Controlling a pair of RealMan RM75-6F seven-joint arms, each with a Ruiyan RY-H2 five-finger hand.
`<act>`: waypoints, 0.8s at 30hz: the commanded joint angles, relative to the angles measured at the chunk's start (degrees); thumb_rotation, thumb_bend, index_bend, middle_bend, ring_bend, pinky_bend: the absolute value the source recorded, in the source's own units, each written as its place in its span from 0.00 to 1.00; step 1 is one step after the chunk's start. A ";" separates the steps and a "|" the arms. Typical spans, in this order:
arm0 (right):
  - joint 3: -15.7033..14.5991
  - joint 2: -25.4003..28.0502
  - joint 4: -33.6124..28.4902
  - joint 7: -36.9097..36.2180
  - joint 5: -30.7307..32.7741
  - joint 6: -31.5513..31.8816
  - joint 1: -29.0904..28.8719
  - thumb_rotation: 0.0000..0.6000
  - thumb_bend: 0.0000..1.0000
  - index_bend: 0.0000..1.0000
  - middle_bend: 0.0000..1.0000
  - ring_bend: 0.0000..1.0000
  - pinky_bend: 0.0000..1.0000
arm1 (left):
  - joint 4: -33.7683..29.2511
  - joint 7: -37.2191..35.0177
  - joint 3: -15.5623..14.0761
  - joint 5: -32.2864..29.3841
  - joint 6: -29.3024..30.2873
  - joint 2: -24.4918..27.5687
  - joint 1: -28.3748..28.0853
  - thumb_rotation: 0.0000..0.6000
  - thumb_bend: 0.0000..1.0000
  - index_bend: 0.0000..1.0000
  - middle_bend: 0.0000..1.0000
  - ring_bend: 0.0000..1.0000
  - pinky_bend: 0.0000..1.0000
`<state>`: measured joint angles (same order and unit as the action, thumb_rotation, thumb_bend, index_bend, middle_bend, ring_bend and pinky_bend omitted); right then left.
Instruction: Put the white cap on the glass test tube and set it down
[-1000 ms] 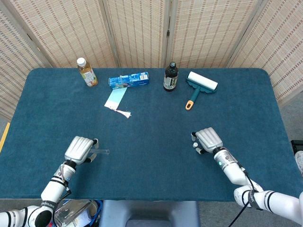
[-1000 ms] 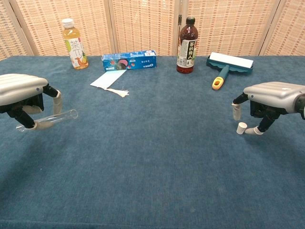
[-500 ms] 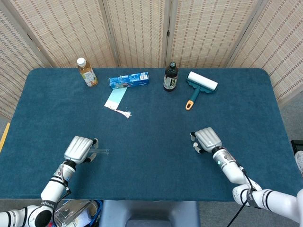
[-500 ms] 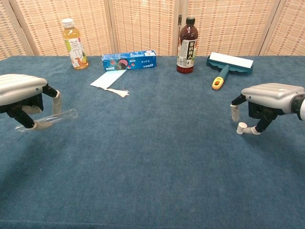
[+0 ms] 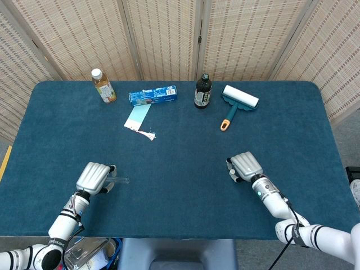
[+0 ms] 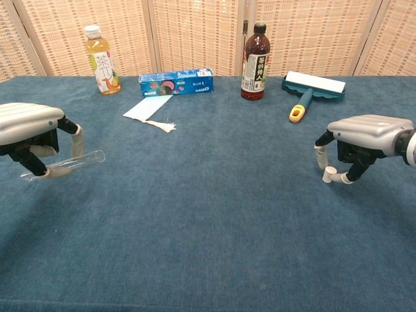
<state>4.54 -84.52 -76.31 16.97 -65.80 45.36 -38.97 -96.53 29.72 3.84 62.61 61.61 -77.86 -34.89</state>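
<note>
- The left hand (image 6: 29,127) hovers low over the near left part of the table (image 5: 180,140), fingers curled around the glass test tube (image 6: 75,161), which lies nearly level with its open end pointing right.
- The right hand (image 6: 367,133) hangs over the near right part of the table, and the white cap (image 6: 330,174) sits pinched between its thumb and a fingertip, on the blue cloth.
- The two hands are well apart, so tube and cap are not joined.
- Along the far edge, from left to right, stand a yellow drink bottle (image 5: 104,85), a blue box (image 5: 153,95) lying flat, a dark bottle (image 5: 203,91) and a lint roller (image 5: 239,99) with an orange-tipped handle.
- A pale blue paper slip (image 5: 137,118) lies just nearer than the blue box, with a small scrap at its near end.
- Woven folding screens (image 5: 169,34) close off the far side behind the table.
</note>
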 commanded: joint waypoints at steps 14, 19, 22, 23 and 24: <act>0.02 0.84 -0.96 -0.56 0.15 0.21 -0.11 1.00 0.42 0.61 1.00 1.00 1.00 | 0.16 -0.70 0.48 -0.30 -0.36 0.14 -0.19 1.00 0.38 0.65 1.00 1.00 1.00; 1.09 3.97 -5.26 -1.58 -0.96 1.83 -0.04 1.00 0.47 0.69 1.00 1.00 1.00 | -0.61 -2.84 1.89 -0.57 -0.94 1.30 -0.64 1.00 0.38 0.65 1.00 1.00 1.00; 2.45 7.16 -9.72 -2.78 -1.89 3.21 -0.07 1.00 0.50 0.70 1.00 1.00 1.00 | -1.68 -6.11 3.50 -1.43 -2.48 2.39 -1.20 1.00 0.38 0.65 1.00 1.00 1.00; 3.13 8.56 -11.76 -3.47 -2.29 3.78 -0.10 1.00 0.51 0.71 1.00 1.00 1.00 | -2.37 -8.57 4.46 -2.08 -3.60 2.92 -1.45 1.00 0.38 0.65 1.00 1.00 1.00; 3.68 9.62 -13.30 -4.06 -2.61 4.20 -0.11 1.00 0.52 0.71 1.00 1.00 1.00 | -2.80 -10.30 5.13 -2.52 -4.58 3.42 -1.71 1.00 0.38 0.65 1.00 1.00 1.00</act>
<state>6.71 -77.70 -86.09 14.41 -67.38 48.16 -39.05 -98.07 23.08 7.22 61.24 59.10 -75.64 -35.97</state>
